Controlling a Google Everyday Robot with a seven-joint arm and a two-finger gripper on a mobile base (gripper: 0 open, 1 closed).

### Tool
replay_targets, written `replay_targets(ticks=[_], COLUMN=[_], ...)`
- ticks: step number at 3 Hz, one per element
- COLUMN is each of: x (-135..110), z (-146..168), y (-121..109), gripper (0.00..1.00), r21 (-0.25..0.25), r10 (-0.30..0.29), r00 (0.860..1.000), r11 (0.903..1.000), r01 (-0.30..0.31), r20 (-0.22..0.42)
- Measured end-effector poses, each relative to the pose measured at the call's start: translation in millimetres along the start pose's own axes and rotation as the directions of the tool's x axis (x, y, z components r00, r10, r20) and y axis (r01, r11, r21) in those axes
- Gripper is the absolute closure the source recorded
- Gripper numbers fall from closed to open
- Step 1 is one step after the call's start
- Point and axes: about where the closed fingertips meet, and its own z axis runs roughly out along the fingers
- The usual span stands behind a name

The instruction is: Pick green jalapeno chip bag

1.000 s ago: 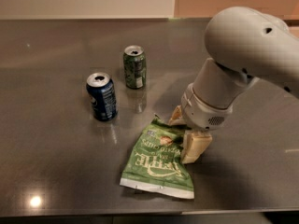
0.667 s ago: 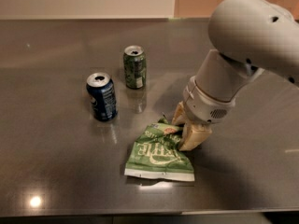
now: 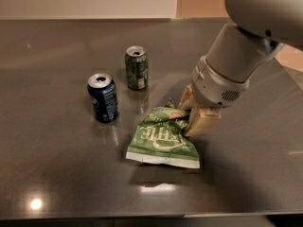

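The gripper (image 3: 191, 111), clamped on the far right end of the green jalapeno chip bag (image 3: 161, 141), now sits higher, and the bag tilts up, more crumpled.

One green jalapeno chip bag (image 3: 161, 138); one dark table (image 3: 57, 174) beneath it; two soda cans to its left, one blue can (image 3: 103, 98) and one green can (image 3: 136, 68); one robot arm (image 3: 236, 56) with one gripper (image 3: 189, 117) at the bag's upper right corner, its two tan fingers (image 3: 202, 121) pinching the foil.

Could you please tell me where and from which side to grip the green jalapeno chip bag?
On the green jalapeno chip bag, the crumpled far-right end, from the right: it rises while the rest hangs lower. The gripper pinches there.
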Motion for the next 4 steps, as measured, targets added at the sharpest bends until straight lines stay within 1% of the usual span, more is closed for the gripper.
replay_targets(ticks=[1, 2, 3, 4], x=[-7, -18, -54, -54], z=[-26, -53, -94, -94], y=[-10, -18, -27, -27], gripper=[1.0, 1.0, 1.0, 1.0], r21=[0.015, 0.031, 0.073, 0.073], r10=[0.005, -0.003, -0.061, -0.061], r00=[1.0, 1.0, 0.998, 0.998], r11=[0.9999, 0.9995, 0.9953, 0.9953], r01=[-0.004, 0.004, 0.064, 0.064], r20=[-0.008, -0.022, -0.032, -0.032])
